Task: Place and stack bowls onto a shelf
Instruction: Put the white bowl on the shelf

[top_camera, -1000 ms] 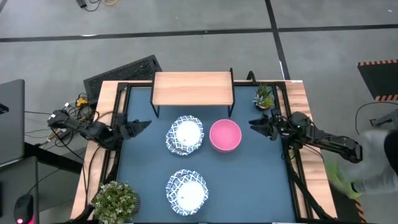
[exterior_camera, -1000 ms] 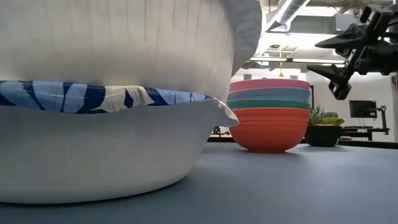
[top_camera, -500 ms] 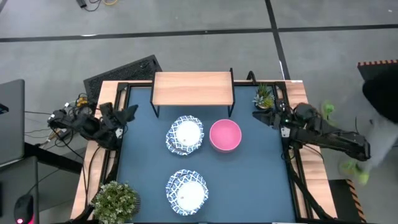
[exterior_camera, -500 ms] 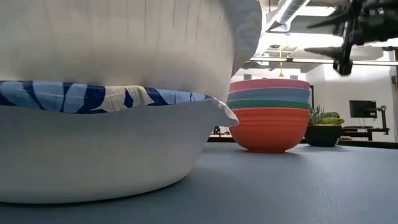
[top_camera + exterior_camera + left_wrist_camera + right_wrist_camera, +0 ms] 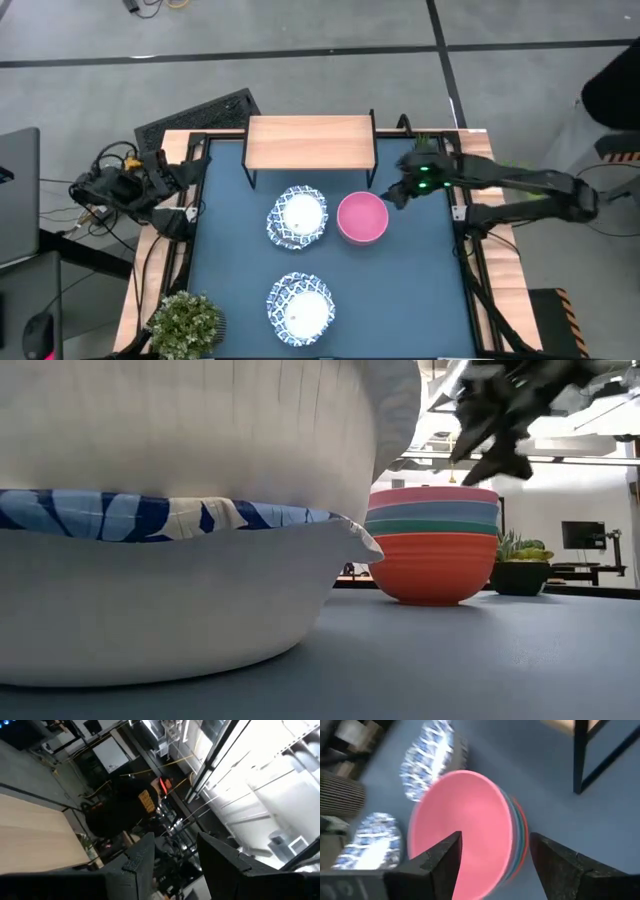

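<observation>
A stack of plain bowls, pink on top (image 5: 362,218), stands on the blue table in front of the shelf (image 5: 310,142). In the low view it shows pink, lavender-blue, green and red (image 5: 432,545). Two piles of white bowls with blue patterned rims rest on the table, one beside the stack (image 5: 298,216) and one nearer (image 5: 300,306). My right gripper (image 5: 396,190) hovers open just above the stack's right rim (image 5: 495,855), clear of it (image 5: 495,420). My left gripper (image 5: 182,170) is open at the table's left edge, tipped up toward the room (image 5: 175,862).
A bushy potted plant (image 5: 185,320) stands at the near left corner. A small plant (image 5: 520,565) sits at the far right corner, partly behind the right arm (image 5: 425,150). A black shelf leg (image 5: 580,755) stands just beyond the stack. Cables lie by the left arm.
My right gripper has swung from the table's right edge toward the table's left, tipping down over the pink stack. My left gripper has drawn back to the left edge and tipped upward. The bowls have not moved.
</observation>
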Robot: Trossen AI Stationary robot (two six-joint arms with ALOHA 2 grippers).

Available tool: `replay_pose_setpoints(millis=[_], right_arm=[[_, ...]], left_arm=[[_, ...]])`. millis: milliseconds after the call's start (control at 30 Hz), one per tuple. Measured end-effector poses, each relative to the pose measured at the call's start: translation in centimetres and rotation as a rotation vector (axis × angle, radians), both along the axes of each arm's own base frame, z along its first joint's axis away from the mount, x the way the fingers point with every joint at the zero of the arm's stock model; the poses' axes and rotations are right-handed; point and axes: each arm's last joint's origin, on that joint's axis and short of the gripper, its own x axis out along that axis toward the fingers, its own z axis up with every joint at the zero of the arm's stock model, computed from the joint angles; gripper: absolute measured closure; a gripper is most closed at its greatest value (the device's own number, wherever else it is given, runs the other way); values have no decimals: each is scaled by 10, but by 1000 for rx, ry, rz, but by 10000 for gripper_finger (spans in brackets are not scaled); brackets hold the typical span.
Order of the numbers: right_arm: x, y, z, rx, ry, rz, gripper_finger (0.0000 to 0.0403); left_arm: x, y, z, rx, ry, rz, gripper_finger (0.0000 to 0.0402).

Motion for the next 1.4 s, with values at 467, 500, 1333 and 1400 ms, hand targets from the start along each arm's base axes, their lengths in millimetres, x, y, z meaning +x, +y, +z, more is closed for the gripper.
replay_pose_setpoints(millis=[467, 500, 1333, 1400], right_arm=[[143, -21, 40, -249, 123, 154, 143], [150, -22, 40, -249, 155, 157, 143], [223, 1, -28, -91, 401, 136, 143], [223, 0, -31, -87, 414, 133, 146]], left_arm=[[-1, 0, 2, 74, 66, 22, 267], [-1, 0, 2, 79, 72, 27, 267], [-1, 2, 0, 39, 97, 73, 267], [-1, 2, -1, 41, 102, 73, 267]])
